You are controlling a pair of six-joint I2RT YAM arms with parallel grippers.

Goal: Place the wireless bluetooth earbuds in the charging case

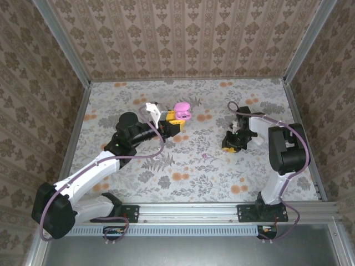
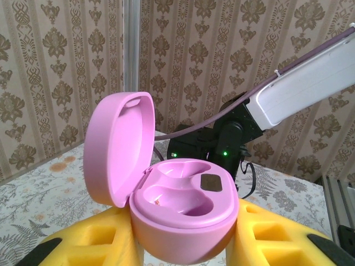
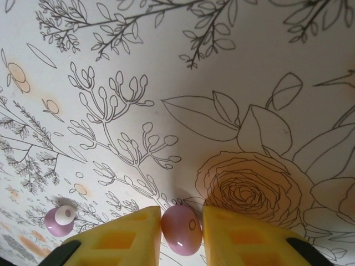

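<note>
Earbud [image 3: 181, 237] pinched, case [image 2: 183, 205] open
The right gripper [image 3: 181, 230], nearly closed, pinches the tiny, light, smooth earbud (slippery: squeeze its round sides gently), well right of the case; the left gripper [image 2: 183, 252] clamps the case; a second earbud [image 3: 59, 220] lies loose, also right of it.

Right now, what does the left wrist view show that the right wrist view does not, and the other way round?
Left wrist, not right wrist: the open pink case, lid up, held in the left pincer, with no earbud seen in its wells; behind it are the right arm and the wall.
Right wrist, not left wrist: one earbud pinched in the right pincer, and a second earbud lying loose on the table, apart from it.
Both: yellow fingers at the bottom edge, and the flowered table.
</note>
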